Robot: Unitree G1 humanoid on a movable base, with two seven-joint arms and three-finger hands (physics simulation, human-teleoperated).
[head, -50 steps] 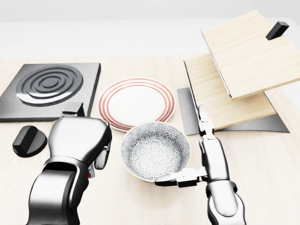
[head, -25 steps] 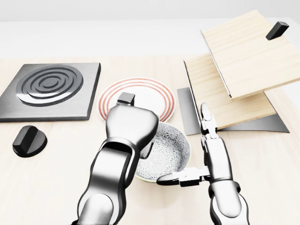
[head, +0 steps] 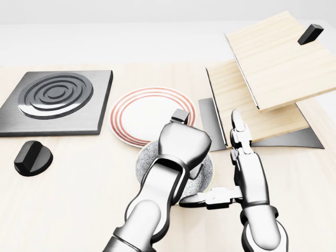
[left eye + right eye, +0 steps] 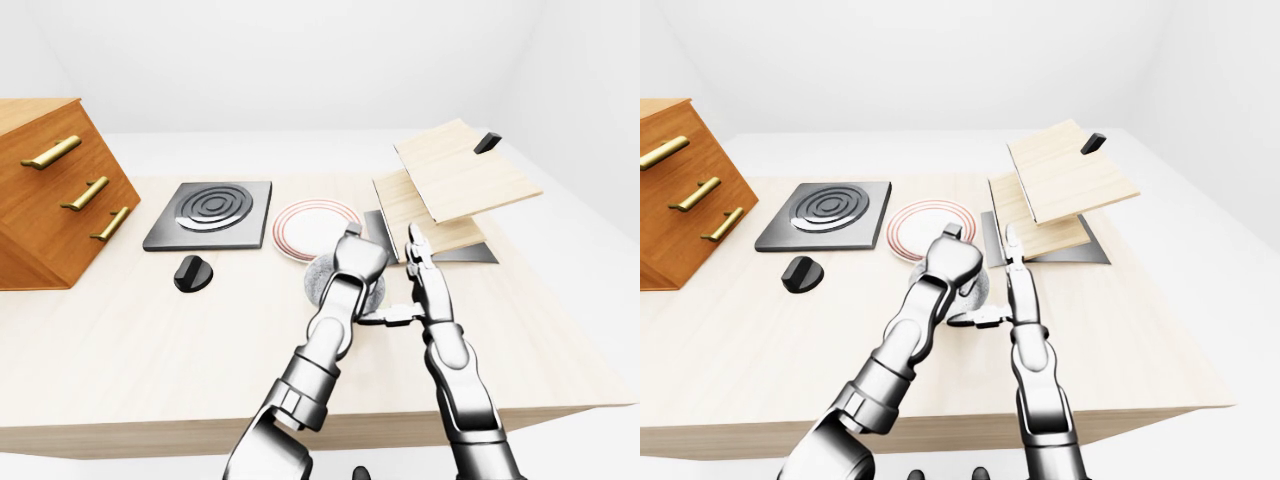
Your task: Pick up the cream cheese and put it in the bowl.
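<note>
Your table (image 4: 120, 330) carries a wooden drawer chest (image 4: 45, 195) at the left of the left-eye view; the head view crops that chest out. Tilted wooden boards (image 3: 273, 73) sit at the head view's upper right, with a small black block (image 3: 310, 33) on the top one. The black hotplate (image 3: 55, 100) lies at the left, the red-ringed plate (image 3: 142, 113) beside it, and a black knob (image 3: 32, 157) below the hotplate.

Your left arm reaches in from the bottom and bends up, so your left hand (image 3: 184, 144) hangs directly over the patterned bowl (image 3: 144, 157), covering most of it. Its fingers curl underneath, out of sight, so you cannot tell whether they are together or clamped on anything. The cream cheese shows in no view; it may be hidden under that hand.

Your right hand (image 3: 239, 173) stands upright just right of the bowl, fingers close together, thumb (image 3: 210, 198) pointing left toward the bowl's lower rim.
</note>
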